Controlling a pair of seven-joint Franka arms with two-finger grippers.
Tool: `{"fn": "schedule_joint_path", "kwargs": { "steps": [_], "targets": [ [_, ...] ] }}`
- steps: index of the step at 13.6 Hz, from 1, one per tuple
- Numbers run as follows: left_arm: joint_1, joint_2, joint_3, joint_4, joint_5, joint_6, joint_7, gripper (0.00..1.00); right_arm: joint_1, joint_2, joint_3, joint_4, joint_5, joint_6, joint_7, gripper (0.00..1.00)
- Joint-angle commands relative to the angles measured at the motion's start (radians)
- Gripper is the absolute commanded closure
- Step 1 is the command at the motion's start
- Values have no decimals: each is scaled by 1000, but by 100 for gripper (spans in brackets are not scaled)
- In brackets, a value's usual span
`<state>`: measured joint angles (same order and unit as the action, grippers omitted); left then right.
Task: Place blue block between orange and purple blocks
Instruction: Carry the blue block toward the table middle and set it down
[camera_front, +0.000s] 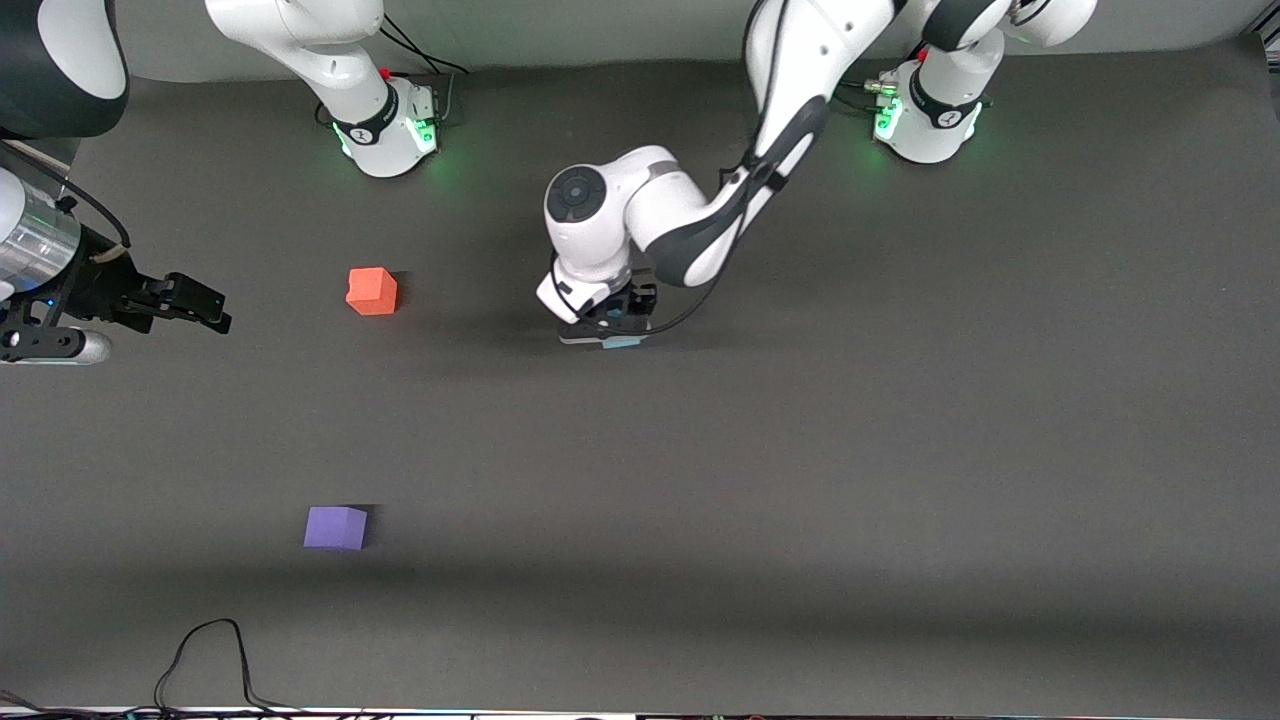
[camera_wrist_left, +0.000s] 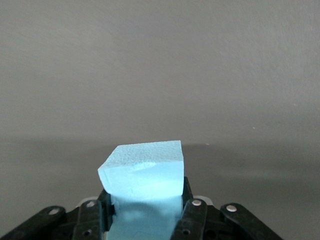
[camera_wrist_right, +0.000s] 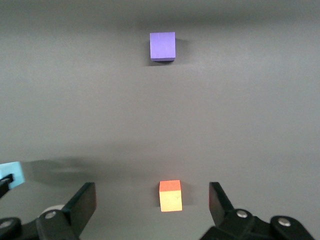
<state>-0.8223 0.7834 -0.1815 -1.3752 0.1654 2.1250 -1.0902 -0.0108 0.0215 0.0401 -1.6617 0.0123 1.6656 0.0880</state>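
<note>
The dark matte desk carries the scene. The left tool is clamped on the blue block, a grainy, foam-like cube, low at mid-desk: grasped, already being carried. The right tool waits, jaws wide, near its end. The orange block and purple block sit well apart, the gap between them unfilled.
</note>
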Motion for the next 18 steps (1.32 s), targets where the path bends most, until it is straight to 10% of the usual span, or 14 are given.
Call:
{"fn": "schedule_joint_path", "kwargs": {
  "steps": [1,4,6,7,13,18],
  "targets": [
    [-28,75,20,70,28,61,-60,58,3,5,0,13,-9,-20,-2,0],
    [-24,99,22,68,28,81,-62,55,3,5,0,13,-9,-20,-4,0],
    [-20,96,22,68,28,79,-65,6,3,5,0,13,-9,-20,-4,0],
    [-15,88,22,68,28,66,-57,0,3,5,0,14,-9,-20,-7,0],
    [204,-177,-7,44,-134,-232,212,0,9,35,6,16,-8,-41,-37,0],
    [564,-361,-7,5,-231,-518,609,0,217,52,9,25,74,-11,50,0]
  ]
}}
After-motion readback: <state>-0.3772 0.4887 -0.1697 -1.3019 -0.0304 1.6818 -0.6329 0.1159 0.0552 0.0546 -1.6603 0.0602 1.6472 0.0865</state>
